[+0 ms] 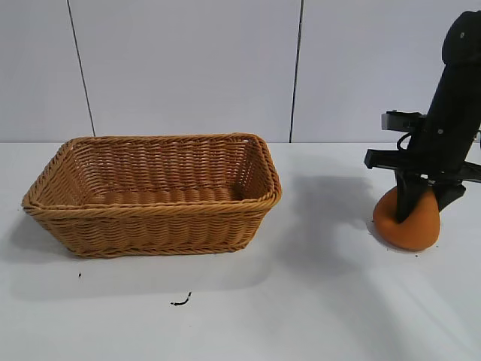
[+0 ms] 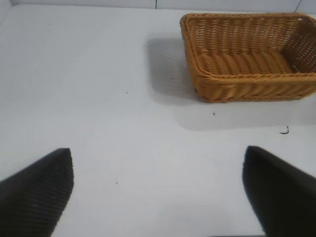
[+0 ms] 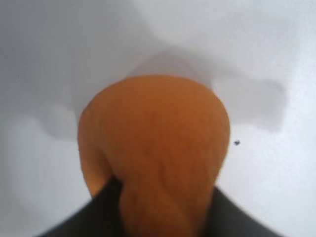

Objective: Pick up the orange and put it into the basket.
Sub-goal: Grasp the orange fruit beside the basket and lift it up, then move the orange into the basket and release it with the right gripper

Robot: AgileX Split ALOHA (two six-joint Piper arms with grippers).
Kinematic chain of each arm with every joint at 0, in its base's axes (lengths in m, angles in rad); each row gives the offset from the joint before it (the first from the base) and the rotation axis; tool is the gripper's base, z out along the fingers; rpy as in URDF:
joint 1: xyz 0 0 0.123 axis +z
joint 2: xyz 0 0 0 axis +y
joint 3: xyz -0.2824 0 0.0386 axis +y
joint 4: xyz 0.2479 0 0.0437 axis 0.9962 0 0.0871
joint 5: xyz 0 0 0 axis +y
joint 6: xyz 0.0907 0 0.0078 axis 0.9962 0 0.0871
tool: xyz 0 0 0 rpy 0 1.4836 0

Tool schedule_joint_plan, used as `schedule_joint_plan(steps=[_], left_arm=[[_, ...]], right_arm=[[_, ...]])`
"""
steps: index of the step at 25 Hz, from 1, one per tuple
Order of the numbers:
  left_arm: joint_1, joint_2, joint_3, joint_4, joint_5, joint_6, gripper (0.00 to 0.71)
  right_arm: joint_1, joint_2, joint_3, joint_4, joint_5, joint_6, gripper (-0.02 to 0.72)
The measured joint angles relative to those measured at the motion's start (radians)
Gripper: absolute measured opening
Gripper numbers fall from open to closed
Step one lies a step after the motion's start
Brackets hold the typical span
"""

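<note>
The orange (image 1: 409,226) sits on the white table at the far right, well apart from the basket (image 1: 150,207). My right gripper (image 1: 421,204) comes down on it from above, with a black finger on each side of its narrower upper part. In the right wrist view the orange (image 3: 158,138) fills the middle of the frame and is pinched between the two fingers (image 3: 98,215). The tan wicker basket stands empty at the left-centre and also shows in the left wrist view (image 2: 247,76). My left gripper (image 2: 158,192) hangs open and empty over bare table, away from the basket.
A small black scrap (image 1: 180,301) lies on the table in front of the basket, and it also shows in the left wrist view (image 2: 285,131). A white panelled wall (image 1: 188,68) stands behind the table. White table surface lies between the basket and the orange.
</note>
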Motion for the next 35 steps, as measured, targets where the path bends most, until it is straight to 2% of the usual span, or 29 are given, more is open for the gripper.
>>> schedule_joint_plan(steps=[7, 12, 20, 24, 30, 35], left_arm=[[0.0, 0.0, 0.0, 0.0, 0.0, 0.0, 0.666], [0.0, 0.0, 0.0, 0.0, 0.0, 0.0, 0.666], [0.0, 0.0, 0.0, 0.0, 0.0, 0.0, 0.666], [0.0, 0.0, 0.0, 0.0, 0.0, 0.0, 0.666], [0.0, 0.0, 0.0, 0.0, 0.0, 0.0, 0.666], [0.0, 0.0, 0.0, 0.0, 0.0, 0.0, 0.666]], right_arm=[[0.071, -0.06, -0.236, -0.001, 0.1, 0.0, 0.052], [0.149, -0.06, -0.333, -0.004, 0.11, 0.009, 0.052], [0.336, -0.06, -0.34, -0.004, 0.109, 0.037, 0.052], [0.446, -0.059, -0.34, -0.004, 0.059, 0.054, 0.052], [0.582, -0.004, -0.341, -0.003, -0.068, 0.058, 0.052], [0.611, 0.082, -0.341, -0.003, -0.16, 0.083, 0.052]])
